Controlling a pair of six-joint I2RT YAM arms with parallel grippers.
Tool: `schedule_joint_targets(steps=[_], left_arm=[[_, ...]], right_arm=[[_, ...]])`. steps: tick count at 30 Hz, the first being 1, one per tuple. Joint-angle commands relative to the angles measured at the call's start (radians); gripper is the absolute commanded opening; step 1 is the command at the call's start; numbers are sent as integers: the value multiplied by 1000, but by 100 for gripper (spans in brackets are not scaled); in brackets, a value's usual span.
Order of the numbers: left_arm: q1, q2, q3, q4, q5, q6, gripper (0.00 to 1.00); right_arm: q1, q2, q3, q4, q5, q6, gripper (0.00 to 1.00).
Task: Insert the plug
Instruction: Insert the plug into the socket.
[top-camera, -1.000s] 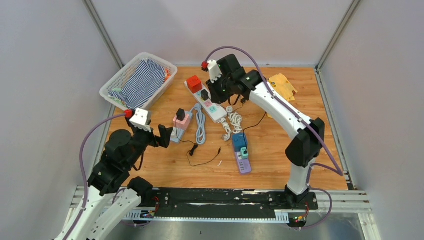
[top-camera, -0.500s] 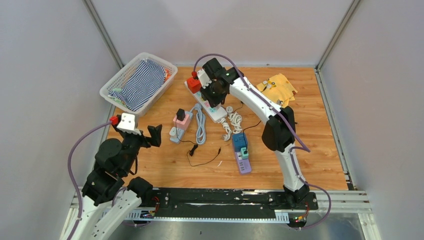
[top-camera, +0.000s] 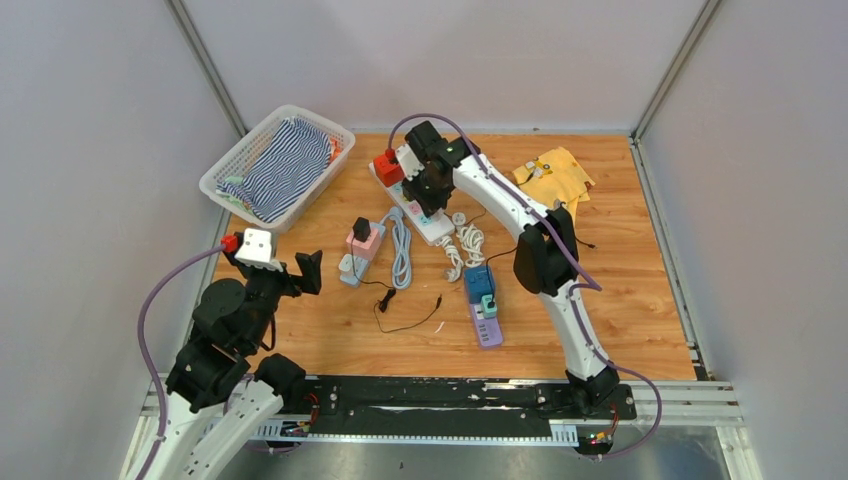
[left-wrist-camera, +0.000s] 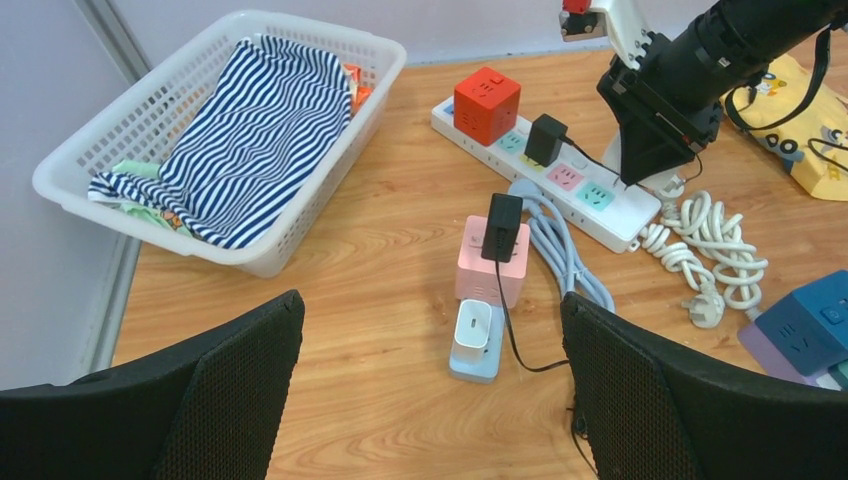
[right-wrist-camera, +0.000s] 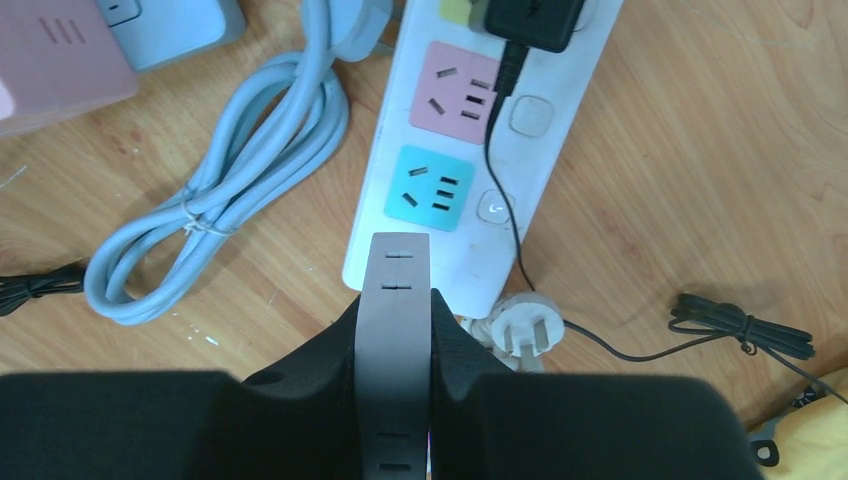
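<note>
A white power strip lies at the back middle, with a red cube and a black adapter plugged in. In the right wrist view its pink socket and teal socket are free. A white three-pin plug lies pins up just past the strip's end, on a coiled white cord. My right gripper holds a slim white-grey plug adapter and hovers over the strip's near end, left of the plug. My left gripper is open and empty, well short of the strips.
A pink socket cube carries a black adapter, beside a small blue strip with a white charger and a coiled pale-blue cable. A white basket of striped cloth stands back left. A yellow cloth, a blue-and-purple strip and a thin black cable also lie here.
My right gripper has moved down over the white strip's near end. My left arm has barely moved.
</note>
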Motion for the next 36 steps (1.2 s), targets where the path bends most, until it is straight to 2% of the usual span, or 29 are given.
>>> schedule_joint_targets(steps=[1, 36], left_arm=[[2, 3, -7, 11, -14, 12, 100], [3, -10, -8, 11, -52, 14, 100]], right_arm=[[-34, 47, 56, -36, -5, -30, 0], [-49, 168, 150, -18, 0, 61, 0]])
